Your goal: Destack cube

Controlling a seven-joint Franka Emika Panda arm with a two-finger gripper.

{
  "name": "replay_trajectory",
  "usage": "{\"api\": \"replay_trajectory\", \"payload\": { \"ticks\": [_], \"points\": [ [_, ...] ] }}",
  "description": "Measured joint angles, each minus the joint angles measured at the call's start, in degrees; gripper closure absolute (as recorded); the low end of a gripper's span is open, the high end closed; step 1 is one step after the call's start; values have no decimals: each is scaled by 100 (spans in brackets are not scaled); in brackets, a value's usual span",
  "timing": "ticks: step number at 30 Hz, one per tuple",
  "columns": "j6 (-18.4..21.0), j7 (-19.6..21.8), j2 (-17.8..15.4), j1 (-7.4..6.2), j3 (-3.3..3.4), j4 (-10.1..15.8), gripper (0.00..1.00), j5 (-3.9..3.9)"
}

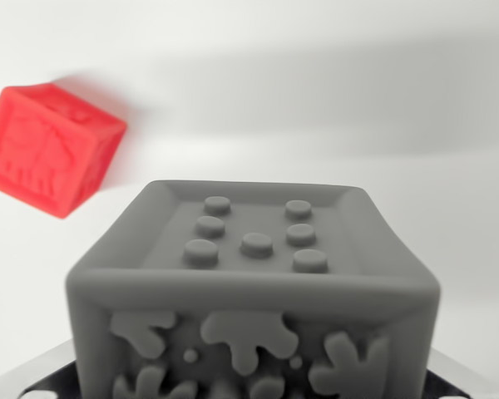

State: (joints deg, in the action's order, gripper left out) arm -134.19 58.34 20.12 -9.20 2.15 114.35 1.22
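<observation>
A matte grey plastic cube [254, 291] with seven raised round studs on its framed top face (and splashy relief shapes on the side turned to the camera) filled the lower middle of the wrist view, close under the lens. A smaller red plastic cube [50, 150] with embossed faces lay apart from it on the plain white tabletop [382, 75], toward the wrist view's upper left, tilted on a corner. The claw's fingers were partly in frame at the bottom edge, gripping the grey cube.
</observation>
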Motion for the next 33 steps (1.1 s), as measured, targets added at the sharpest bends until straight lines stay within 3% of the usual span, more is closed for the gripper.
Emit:
{"api": "replay_trajectory", "payload": {
  "ticks": [33],
  "points": [
    [-288,-1831,-147,517,29,437,100,0]
  ]
}}
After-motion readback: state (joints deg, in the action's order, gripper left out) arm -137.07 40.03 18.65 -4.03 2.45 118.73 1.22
